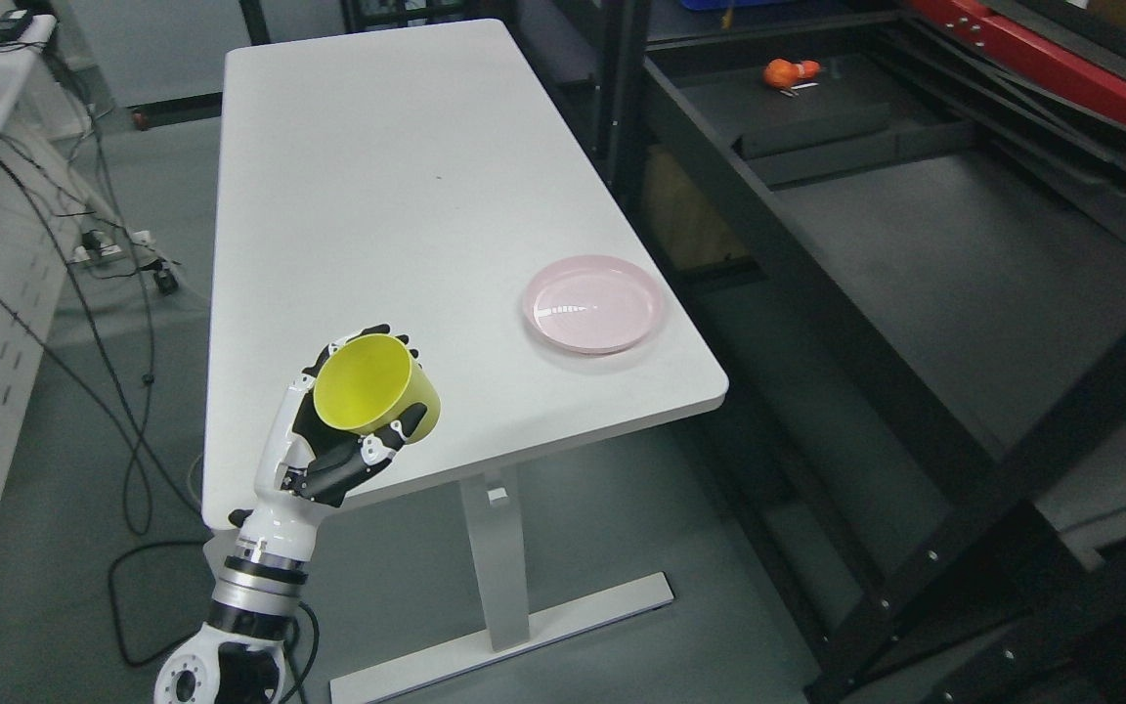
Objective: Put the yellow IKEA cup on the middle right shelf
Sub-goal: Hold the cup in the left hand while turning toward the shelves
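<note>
1. Over the near left corner of the white rectangular table (368, 196): the left hand (343, 440), white shell with black fingers, is wrapped around the yellow plastic IKEA cup (374, 385). Thumb across the near wall, other fingertips showing behind the far rim. Cup is tilted, mouth turned up toward the camera, and looks clear of the tabletop.
2. Right hand: not in view.
3. Also on the table: a shallow round pink plastic plate (593, 302), near the right edge, well apart from the cup.
4. Right of the table: a black metal shelving unit (915, 254) with dark boards. A small orange object (790, 72) lies on a far board; too small to identify.
5. Judged step: carry phase. Cup secured, transfer to the shelf not yet begun.
6. To do it well, as I judge: keep the grasp firm and level the cup before lowering. Route it above the plate and over the black frame rail rather than through it. Set the base flat on the board before loosening the fingers.
7. Risk: the smooth tapered wall could slip if the wrist rolls sharply.
</note>
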Controlling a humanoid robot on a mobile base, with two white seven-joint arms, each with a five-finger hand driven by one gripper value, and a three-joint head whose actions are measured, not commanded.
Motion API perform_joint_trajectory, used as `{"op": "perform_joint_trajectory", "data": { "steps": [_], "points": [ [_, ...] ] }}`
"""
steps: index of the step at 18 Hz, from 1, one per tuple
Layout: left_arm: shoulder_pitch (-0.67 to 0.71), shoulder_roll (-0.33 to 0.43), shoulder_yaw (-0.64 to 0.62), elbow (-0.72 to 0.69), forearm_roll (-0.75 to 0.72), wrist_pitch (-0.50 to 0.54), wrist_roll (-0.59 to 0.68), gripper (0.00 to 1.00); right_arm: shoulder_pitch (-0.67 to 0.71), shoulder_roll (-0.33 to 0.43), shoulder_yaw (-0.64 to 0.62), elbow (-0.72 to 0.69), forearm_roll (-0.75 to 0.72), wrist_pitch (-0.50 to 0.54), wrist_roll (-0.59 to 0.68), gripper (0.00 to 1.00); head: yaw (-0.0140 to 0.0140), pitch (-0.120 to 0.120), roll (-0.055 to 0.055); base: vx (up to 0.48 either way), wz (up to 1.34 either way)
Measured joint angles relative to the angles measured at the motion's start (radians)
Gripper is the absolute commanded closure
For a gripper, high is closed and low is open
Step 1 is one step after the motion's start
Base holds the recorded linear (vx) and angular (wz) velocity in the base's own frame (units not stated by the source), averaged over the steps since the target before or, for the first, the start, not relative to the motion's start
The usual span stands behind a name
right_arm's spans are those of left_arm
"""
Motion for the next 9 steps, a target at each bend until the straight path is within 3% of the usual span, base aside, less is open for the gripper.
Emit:
{"op": "perform_joint_trajectory", "data": {
  "steps": [9],
  "points": [
    [0.007, 0.000, -0.001, -0.011, 0.000, -0.006, 0.000, 0.99, 0.000, 0.000, 0.000, 0.000, 0.000, 0.000, 0.002, 0.01, 0.0000, 0.000, 0.000, -0.208, -0.98]
  ]
}}
